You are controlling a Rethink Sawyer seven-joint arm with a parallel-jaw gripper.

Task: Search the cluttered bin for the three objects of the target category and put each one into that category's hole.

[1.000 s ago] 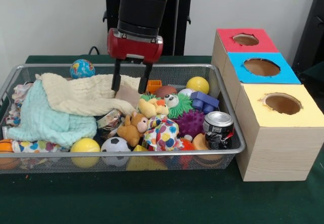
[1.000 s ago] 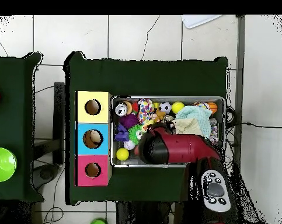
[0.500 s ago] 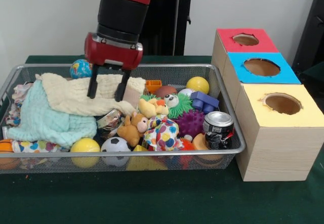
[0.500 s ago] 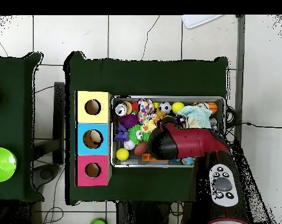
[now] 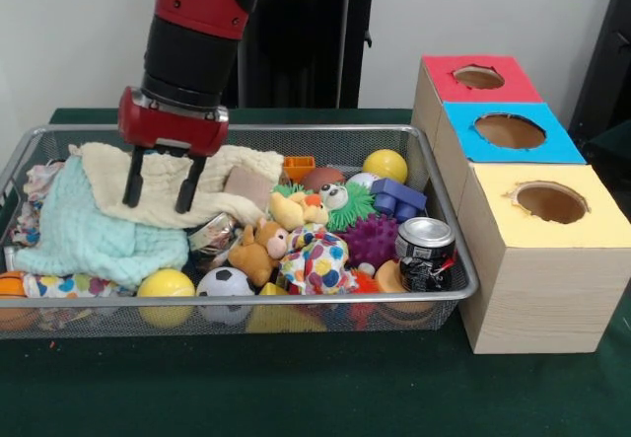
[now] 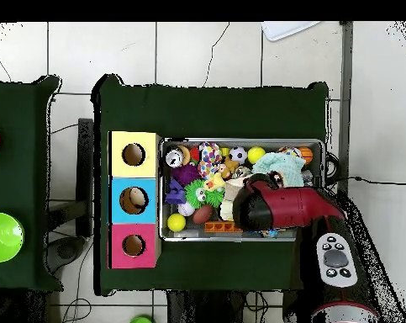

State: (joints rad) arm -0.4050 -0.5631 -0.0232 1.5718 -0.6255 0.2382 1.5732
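Observation:
My gripper (image 5: 156,203) is open and empty, its two black fingers (image 5: 131,179) pointing down just over the cream cloth (image 5: 222,166) in the left half of the silver wire-mesh bin (image 5: 325,132). A bit of clear, glossy, wrinkly plastic (image 5: 211,234), seemingly a bottle, shows from under the cloth's front edge, right of the gripper. No other clear bottle shows. The blue-topped hole (image 5: 510,130) is in the middle of the wooden box, right of the bin. In the overhead view my arm (image 6: 282,207) covers the gripper and part of the bin (image 6: 239,141); the blue hole (image 6: 134,199) is at its left.
A mint cloth (image 5: 89,232) lies under the cream one. Toys fill the bin's right half: a brown teddy (image 5: 256,252), a green fuzzy toy (image 5: 340,203), a purple spiky ball (image 5: 373,240), balls and a silver can (image 5: 425,250). The red (image 5: 478,77) and yellow (image 5: 550,201) holes flank the blue one.
In the front view my gripper has moved left from the bin's middle to above the cream cloth and come slightly lower. It stayed open. The bin's contents have not moved.

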